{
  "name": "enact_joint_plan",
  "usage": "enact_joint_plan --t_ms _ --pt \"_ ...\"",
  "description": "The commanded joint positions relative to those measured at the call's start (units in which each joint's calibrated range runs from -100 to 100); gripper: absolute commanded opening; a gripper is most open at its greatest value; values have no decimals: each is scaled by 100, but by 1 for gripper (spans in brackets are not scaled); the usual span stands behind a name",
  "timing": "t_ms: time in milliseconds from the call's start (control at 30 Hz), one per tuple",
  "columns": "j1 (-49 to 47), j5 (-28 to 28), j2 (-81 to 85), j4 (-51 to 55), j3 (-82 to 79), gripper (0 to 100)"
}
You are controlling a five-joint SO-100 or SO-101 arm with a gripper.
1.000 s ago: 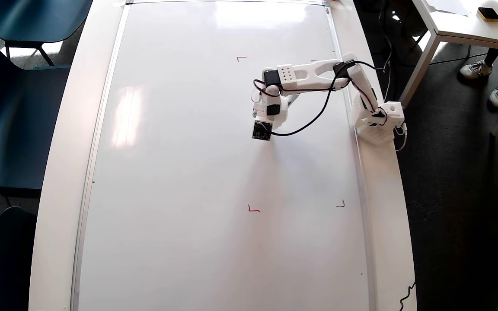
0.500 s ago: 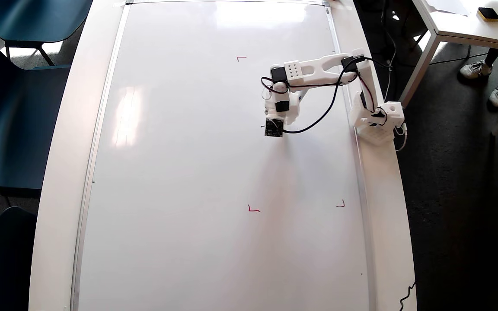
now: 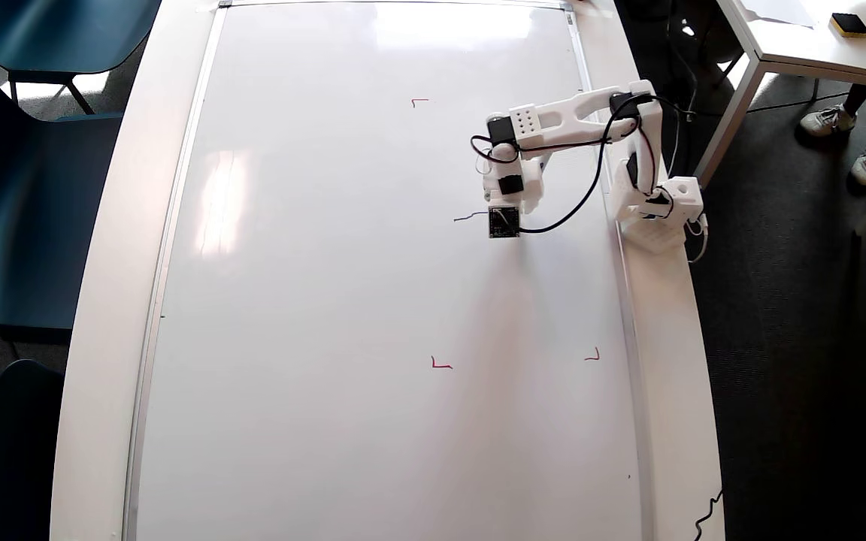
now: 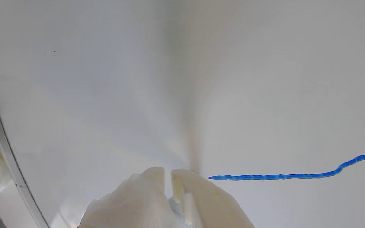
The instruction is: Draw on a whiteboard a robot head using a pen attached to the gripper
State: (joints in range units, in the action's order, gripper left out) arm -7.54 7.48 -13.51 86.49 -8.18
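A short, thin blue drawn line (image 4: 296, 176) is all that shows of the robot head: in the wrist view it runs from beside the white plastic claw-like gripper (image 4: 168, 173) off to the right edge, wavering upward at its end. In the overhead view the same line (image 3: 470, 218) lies just left of the gripper (image 3: 503, 222), in the upper right part of the large glossy white whiteboard (image 3: 313, 315) with its thin silver frame. The jaws stand almost together, a narrow slit between them; whether they clasp the pen cannot be told, as the pen itself is hidden. Small red corner marks (image 3: 440, 364) lie well apart from the line. The whiteboard rests on a white desk (image 3: 102, 315).
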Motion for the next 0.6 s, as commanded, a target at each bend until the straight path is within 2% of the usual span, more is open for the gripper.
enact_joint_plan --t_ms 0,567 --pt "36 -35 626 -21 -303 1" --pt "434 -630 1188 -265 -1574 1"
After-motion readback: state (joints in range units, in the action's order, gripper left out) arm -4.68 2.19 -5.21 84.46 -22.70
